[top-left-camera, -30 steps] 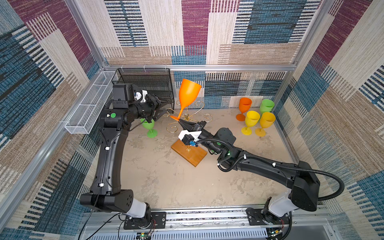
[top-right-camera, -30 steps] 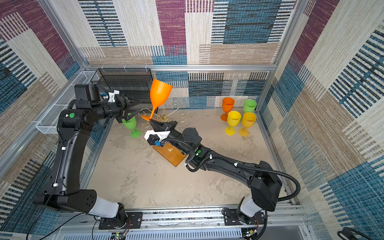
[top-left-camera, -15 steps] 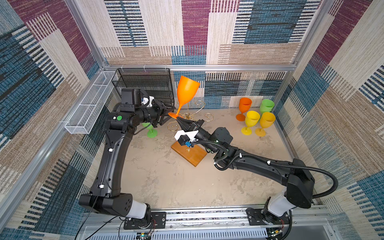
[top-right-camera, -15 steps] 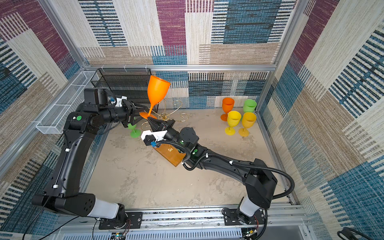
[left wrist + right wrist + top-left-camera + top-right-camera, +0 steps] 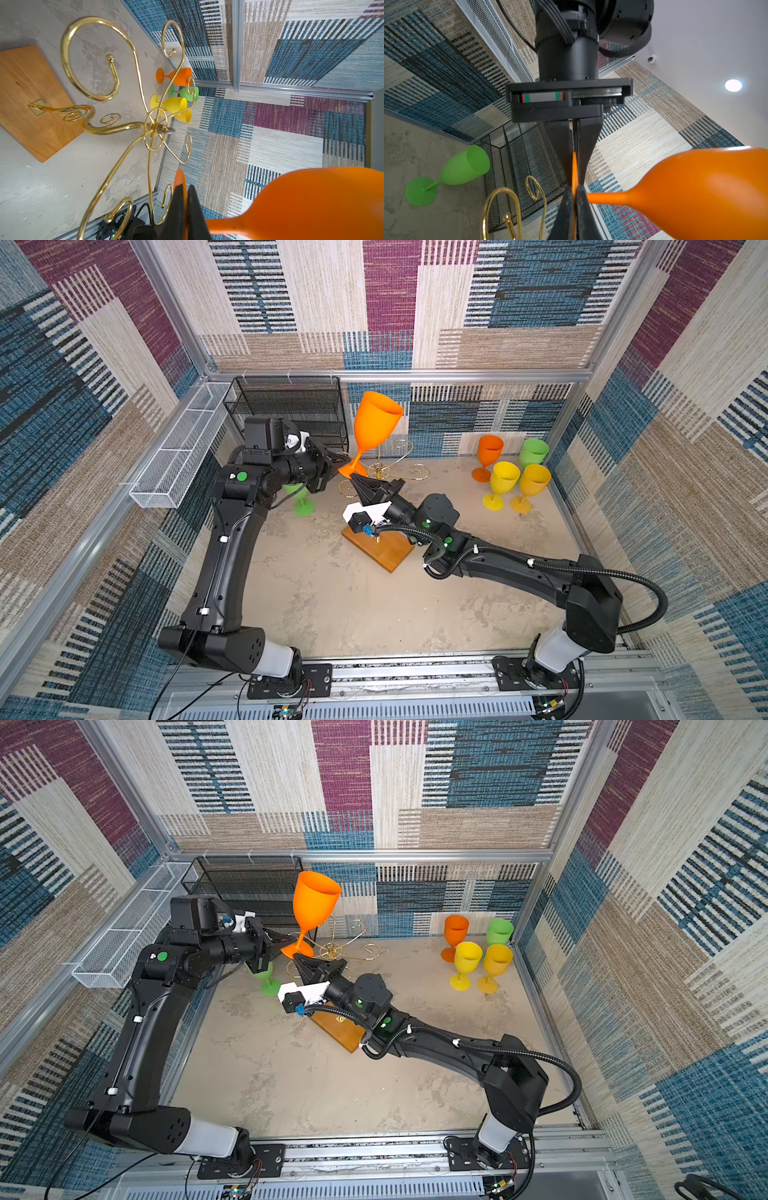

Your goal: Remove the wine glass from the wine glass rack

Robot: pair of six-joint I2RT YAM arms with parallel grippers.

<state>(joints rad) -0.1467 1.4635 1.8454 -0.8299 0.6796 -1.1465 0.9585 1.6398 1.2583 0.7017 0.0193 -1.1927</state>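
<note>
- I see the left claw (image 5: pixel 343 467) clamped on the foot (image 5: pixel 180 176) of the orange wine glass (image 5: pixel 376 425).
- Right claw (image 5: pixel 355 477) pinches the same foot from the opposite side, jaws nearly together.
- Glass is in the air, bowl up and tilted. Its foot is level with the top of the wine glass rack (image 5: pixel 155 127), just beside a scroll arm; I can't tell if they touch.
- Rack's wooden base (image 5: pixel 388 551) sits on the table (image 5: pixel 332 605).
- Green glass (image 5: pixel 302 499) stands on the table below the left claw.
</note>
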